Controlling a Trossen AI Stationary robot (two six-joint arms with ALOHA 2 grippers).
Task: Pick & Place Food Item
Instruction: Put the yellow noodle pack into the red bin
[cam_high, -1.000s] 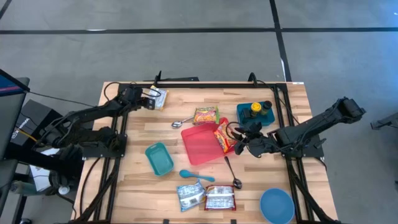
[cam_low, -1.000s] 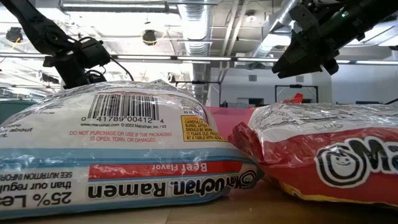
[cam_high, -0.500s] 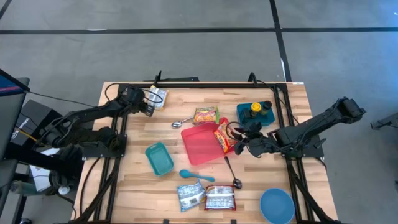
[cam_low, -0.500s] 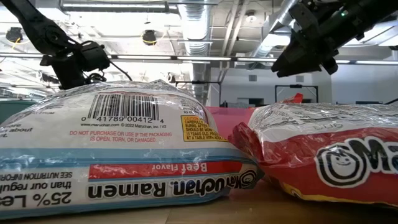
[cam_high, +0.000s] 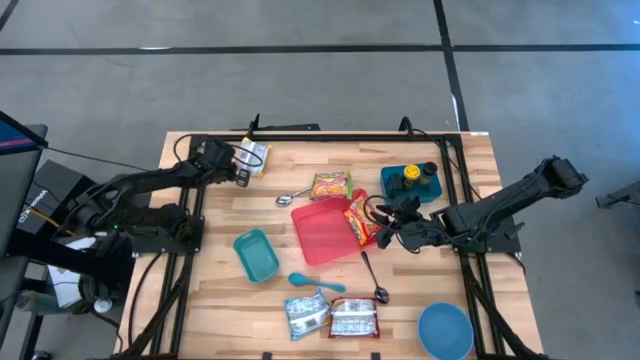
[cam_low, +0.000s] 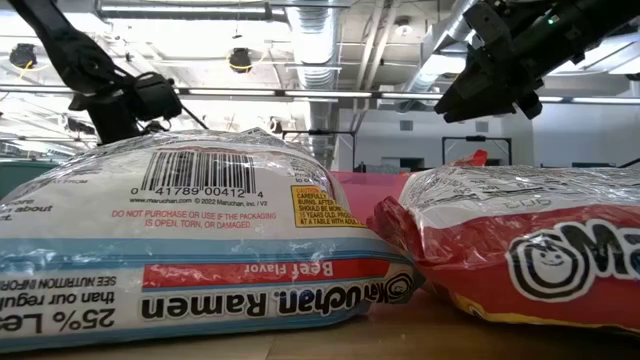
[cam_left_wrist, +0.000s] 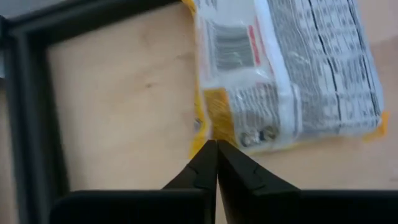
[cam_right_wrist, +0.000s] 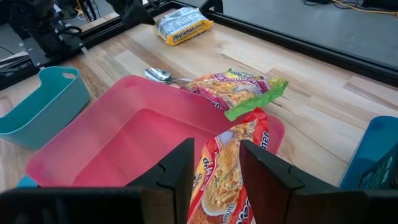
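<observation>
Your left gripper (cam_high: 240, 168) is at about 10 o'clock on the wooden table (cam_high: 220, 290), and its two fingers (cam_left_wrist: 211, 163) are pressed fully together with nothing between them. Their tips touch the crimped yellow edge of the yellow noodle packet (cam_left_wrist: 286, 74), which lies flat just beyond them near the black frame rail (cam_high: 330, 133); the fingers do not hold the packet. Your right gripper (cam_high: 385, 226) is at about 3 o'clock from the table centre, with its fingers (cam_right_wrist: 177, 168) standing apart. They straddle the lower end of the red snack bag (cam_right_wrist: 230, 171) but I cannot tell whether they squeeze it. This bag lies over the rim of the pink tray (cam_right_wrist: 118, 149), at the tray's 3 o'clock side. At 12 o'clock from the tray you see a second snack bag with a green end (cam_right_wrist: 239, 87) and a metal spoon (cam_right_wrist: 160, 76). The teal bin (cam_high: 256, 254) is at 9 o'clock from the tray. Two ramen packs (cam_high: 330, 317) lie at 6 o'clock, and the blue bowl (cam_high: 445, 330) at 5 o'clock.
</observation>
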